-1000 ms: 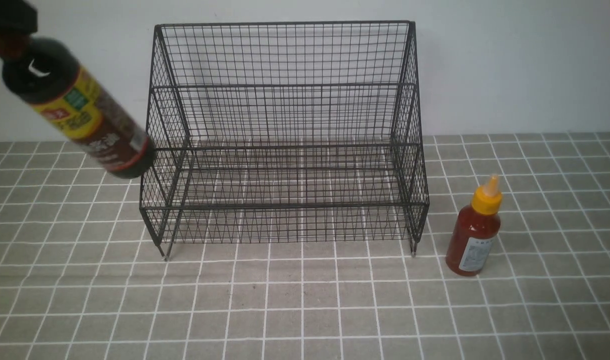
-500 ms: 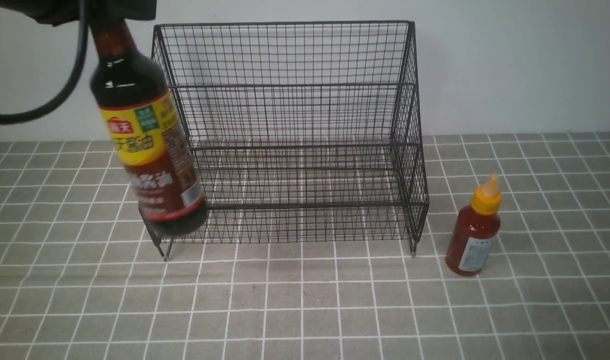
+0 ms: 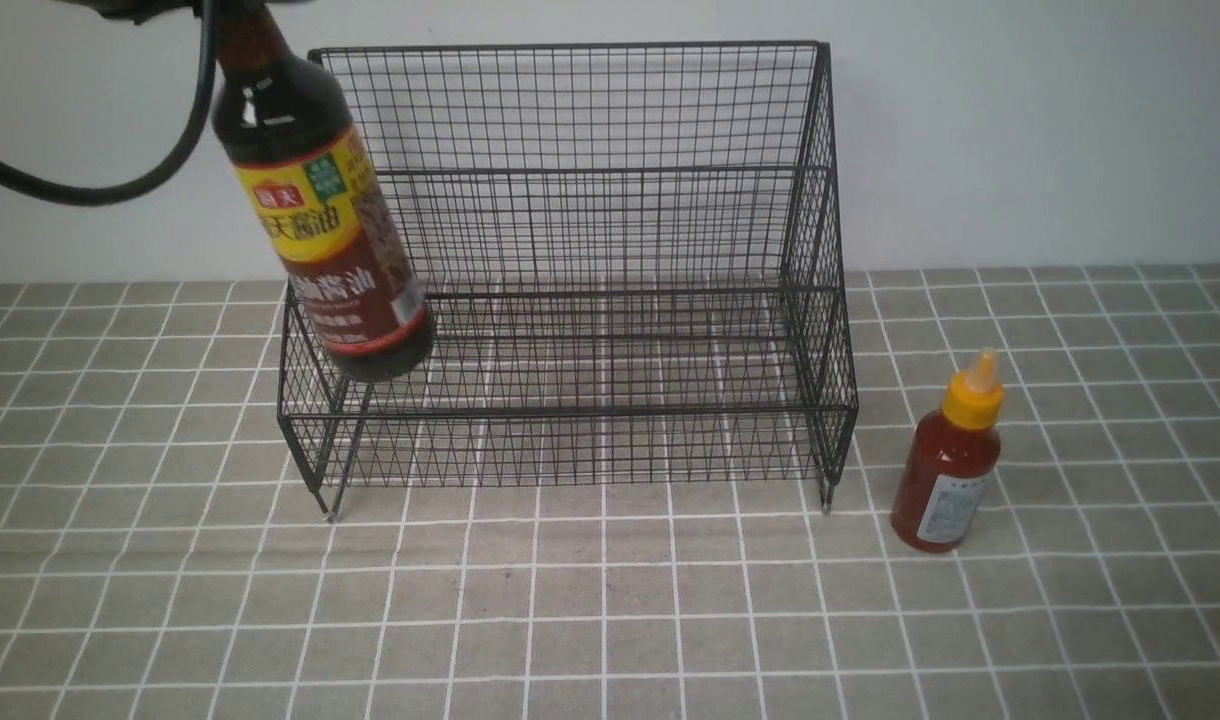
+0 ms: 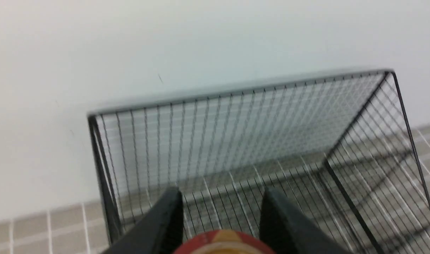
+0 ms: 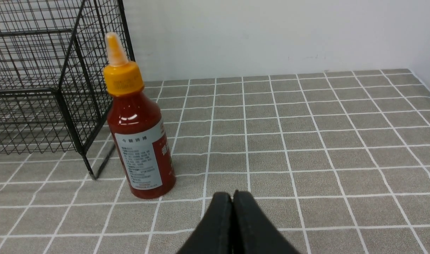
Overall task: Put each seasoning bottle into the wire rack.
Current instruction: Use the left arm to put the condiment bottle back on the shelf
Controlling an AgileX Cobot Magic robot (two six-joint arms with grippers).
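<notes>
Right now my left claw (image 4: 220,199) is clamped on the brown-capped neck of the tall dark soy sauce bottle with the yellow-red label (image 3: 320,215), and the bottle hangs from that one high grip at the left end of the large black wire-mesh stepped rack (image 3: 590,300). Its base looks clear of every shelf, though I cannot tell how far in over the lower step it is. The biggest risk, as I judge it, is the tilt. If I lower it like this, the base edge could catch a front rail or the sloping left side. The bottle could then pivot in my fingers, or fall over once I let go. Its long axis leans, with the cap up and towards my left and the base lower and towards my right. The shorter red squeeze bottle with the yellow nozzle cap (image 3: 948,470) stands upright on the grey tiled table (image 3: 610,620), nozzle up, just beside the rack's right front leg. My right claw (image 5: 232,197) is pressed together and empty, near that bottle.
</notes>
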